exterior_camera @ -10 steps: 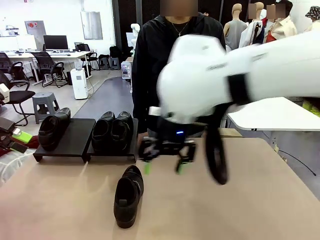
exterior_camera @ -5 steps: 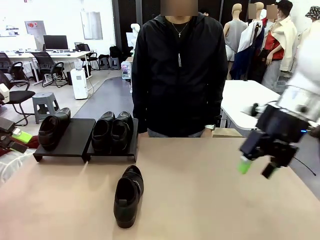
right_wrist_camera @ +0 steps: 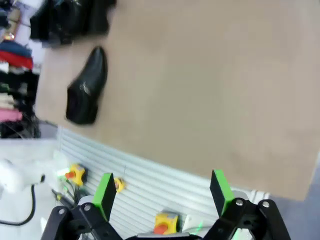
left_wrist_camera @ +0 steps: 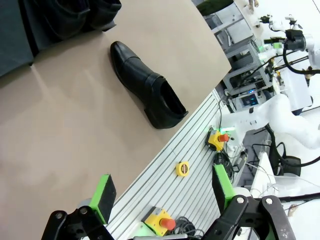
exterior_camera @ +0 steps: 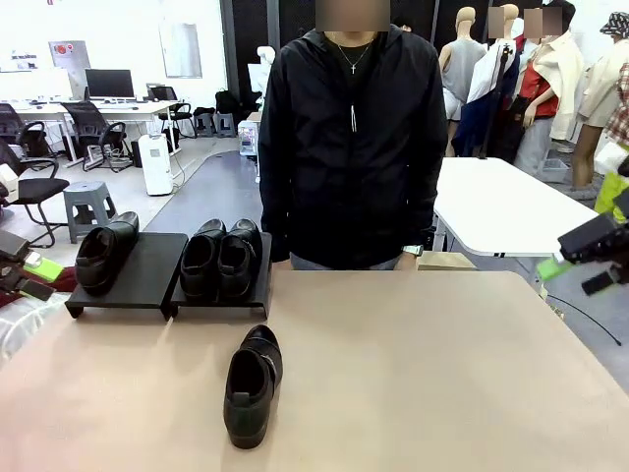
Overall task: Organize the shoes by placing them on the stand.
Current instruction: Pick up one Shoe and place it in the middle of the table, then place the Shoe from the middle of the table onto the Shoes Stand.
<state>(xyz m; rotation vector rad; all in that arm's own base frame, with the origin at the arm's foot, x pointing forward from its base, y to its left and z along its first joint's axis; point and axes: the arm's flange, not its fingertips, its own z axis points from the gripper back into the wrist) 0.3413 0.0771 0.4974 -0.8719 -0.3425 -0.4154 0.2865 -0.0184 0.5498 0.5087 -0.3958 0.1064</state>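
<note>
Since a second ago, the right arm has swung away from the middle of the table to the far right edge of the front view, where the right gripper [exterior_camera: 588, 258] now hangs out past the table [exterior_camera: 413, 374]. No shoe has moved.

Four shoes can be counted, with two grippers and one stand [exterior_camera: 147, 275] made of two flat black parts side by side. One shoe [exterior_camera: 104, 254] sits on the left part of the stand. A pair of shoes [exterior_camera: 220, 258] sits close together on the right part. The last shoe [exterior_camera: 252, 383] lies alone on the table, near the stand but not touching it.

The lone shoe lies long-ways across the table, toe toward the person [exterior_camera: 349, 138] and heel toward the robot, leaning a little to one side. The three shoes on the stand point their toes toward the person.

In the right wrist view the green fingers [right_wrist_camera: 105, 192] stand wide apart and hold nothing. The lone shoe is far up and to the left of them, well apart, with bare table between. In the left wrist view the left gripper [left_wrist_camera: 165, 192] is also spread wide with nothing in it. The lone shoe is above its fingers, well apart, and the stand is beyond that in the top left corner.

A white table [exterior_camera: 501, 211] stands behind the person. Yellow boxes with red buttons [left_wrist_camera: 216, 139] sit on a grey ridged panel beside the table edge, near the fingers
</note>
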